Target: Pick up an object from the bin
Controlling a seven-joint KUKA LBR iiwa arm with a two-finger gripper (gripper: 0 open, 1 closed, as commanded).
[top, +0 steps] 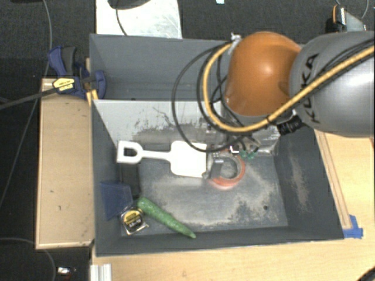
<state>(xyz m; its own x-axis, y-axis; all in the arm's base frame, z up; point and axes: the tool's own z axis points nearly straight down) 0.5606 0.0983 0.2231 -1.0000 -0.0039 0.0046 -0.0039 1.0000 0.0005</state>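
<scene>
My gripper [218, 167] is low in the middle of the bin, under the arm's orange cover. It stands over the left part of a flat red-orange ring [232, 181] lying on the bin floor, and part of that ring is hidden behind it. Just to the left lies a white toy shovel [176, 157]. Its blade reaches up to the gripper, and its handle points towards the bin's left wall.
A green pepper-shaped thing [167, 217] lies along the front edge. A small yellow and black tape measure [133, 220] sits at its left end, with a blue cloth [114, 196] in the front left corner. The arm and its cables cover the bin's back right.
</scene>
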